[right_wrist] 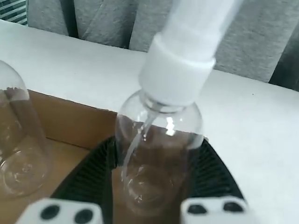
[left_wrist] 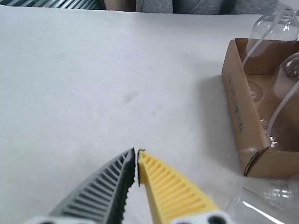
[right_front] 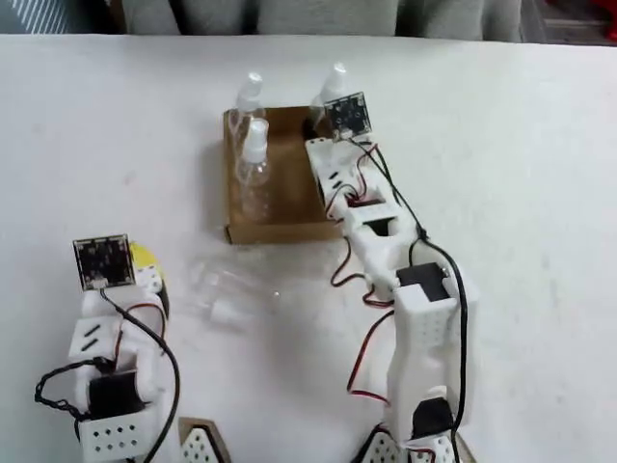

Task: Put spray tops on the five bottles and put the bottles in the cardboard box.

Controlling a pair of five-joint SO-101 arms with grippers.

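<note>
Bottle: your right gripper (right_wrist: pixel 158 163) is squeezing the clear bottle (right_wrist: pixel 161 123) by its belly, at a corner of the cardboard box (right_front: pixel 278 231).
Feel: light, slick, thin plastic, I think; hold the belly gently.
Left gripper (left_wrist: pixel 136 158): pinched closed, holding nothing.

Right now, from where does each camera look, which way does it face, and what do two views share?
High view: fixed above the white table, looking down; left arm and right arm show.
Left wrist view: on the left arm's wrist, facing across the table toward the brown cardboard box; the grey-and-yellow left claw shows, shut.
Right wrist view: on the right arm's wrist, facing the clear plastic bottle with a white spray top, gripped by the black right claw.
Shared: all three views show the box.
</note>
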